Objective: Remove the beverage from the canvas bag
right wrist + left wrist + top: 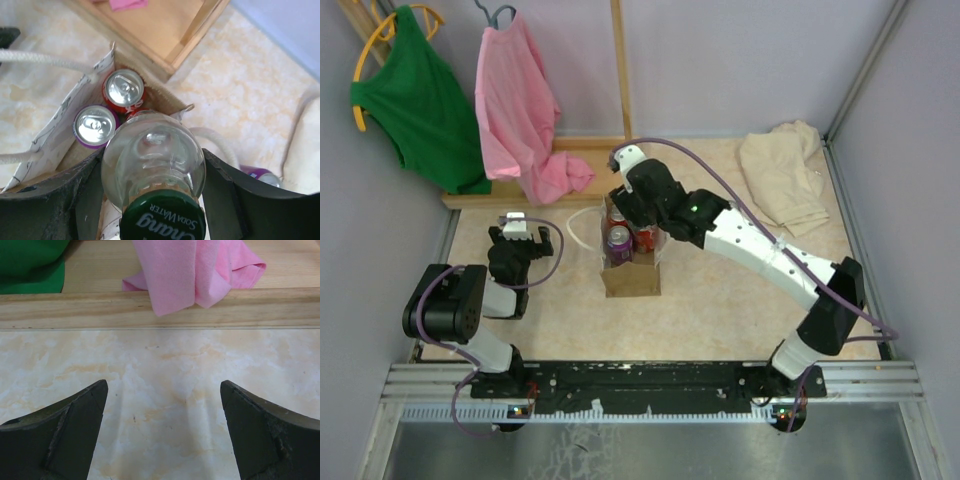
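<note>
Nearest the right wrist camera, a green metal cap (162, 222) printed "Soda Water" tops a clear glass bottle (152, 160). The right gripper (152, 185) is closed on this bottle, its dark fingers (60, 200) pressed to either side of the shoulder. The bottle's long axis runs straight away from the lens, with the cap toward the wrist and the base pointing down at the open mouth of the small tan canvas bag (55, 135). It looks tilted. Its base is hidden, so whether it has cleared the bag's rim cannot be told.

Beyond the bottle, a purple drink can (95, 126) and a red drink can (123, 87) stand inside the bag, tops up. Thin white rope handles (45, 60) trail off to the side.

Judged from this, the grasp is made. Lifting the bottle clear and setting it on the table are left to do.

The left gripper (162, 435) hangs empty, jaws wide apart, over the pale marbled table (160, 365), well apart from the bag. Farther off lie a light wooden rail (75, 310) and a pink cloth (195, 270).
</note>
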### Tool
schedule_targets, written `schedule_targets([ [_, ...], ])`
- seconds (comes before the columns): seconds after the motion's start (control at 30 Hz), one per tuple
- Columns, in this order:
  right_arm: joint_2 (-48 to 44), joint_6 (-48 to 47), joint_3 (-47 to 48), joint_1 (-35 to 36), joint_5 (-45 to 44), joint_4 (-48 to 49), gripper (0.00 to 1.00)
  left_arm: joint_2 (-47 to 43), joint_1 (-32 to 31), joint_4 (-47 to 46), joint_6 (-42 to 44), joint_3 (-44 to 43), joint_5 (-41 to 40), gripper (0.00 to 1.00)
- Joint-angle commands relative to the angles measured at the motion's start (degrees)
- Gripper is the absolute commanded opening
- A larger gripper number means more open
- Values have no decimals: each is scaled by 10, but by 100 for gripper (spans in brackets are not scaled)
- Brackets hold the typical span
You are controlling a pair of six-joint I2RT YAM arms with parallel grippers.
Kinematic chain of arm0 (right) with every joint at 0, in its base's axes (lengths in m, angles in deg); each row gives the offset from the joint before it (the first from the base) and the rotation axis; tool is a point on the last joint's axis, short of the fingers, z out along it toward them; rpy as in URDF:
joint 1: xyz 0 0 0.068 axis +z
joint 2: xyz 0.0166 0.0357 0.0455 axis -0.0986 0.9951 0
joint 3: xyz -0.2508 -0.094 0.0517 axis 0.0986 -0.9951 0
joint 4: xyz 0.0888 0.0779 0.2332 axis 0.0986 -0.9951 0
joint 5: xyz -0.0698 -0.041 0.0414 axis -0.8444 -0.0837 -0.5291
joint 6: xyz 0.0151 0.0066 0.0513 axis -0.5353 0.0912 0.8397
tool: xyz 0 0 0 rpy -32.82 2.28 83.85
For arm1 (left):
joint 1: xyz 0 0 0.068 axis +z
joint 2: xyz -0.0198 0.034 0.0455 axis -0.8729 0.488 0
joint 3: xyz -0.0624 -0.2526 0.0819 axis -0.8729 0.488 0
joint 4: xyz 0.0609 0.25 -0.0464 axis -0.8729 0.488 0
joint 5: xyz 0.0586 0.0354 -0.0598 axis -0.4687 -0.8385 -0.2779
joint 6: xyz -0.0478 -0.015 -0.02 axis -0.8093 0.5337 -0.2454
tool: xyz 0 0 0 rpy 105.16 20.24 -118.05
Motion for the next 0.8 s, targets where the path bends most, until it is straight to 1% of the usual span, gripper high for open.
schedule_targets([
  [0.0, -76, -43, 69, 5, -59, 119, 0, 6, -3, -16, 2, -7, -3, 100],
  [0.17, -115, -71, 45, 5, -108, 198, 0, 6, -4, -16, 1, -7, -3, 100],
  [0.3, -137, -120, 30, 1, -181, 263, 0, 6, -3, -16, 2, -7, -3, 100],
  [0.37, -137, -132, 34, -14, -203, 262, 0, 6, -4, -16, 2, -7, -3, 100],
  [0.4, -136, -127, 37, -32, -206, 250, 0, 6, -3, -16, 2, -7, -3, 100],
  [0.5, -139, -89, 33, -84, -196, 213, 0, 6, -4, -16, 2, -7, -3, 100],
  [0.63, -148, -38, 4, -156, -164, 182, 0, 6, -4, -16, 1, -7, -3, 100],
  [0.77, -143, -1, -22, -200, -112, 157, 0, 6, -3, -16, 2, -7, -3, 100],
])
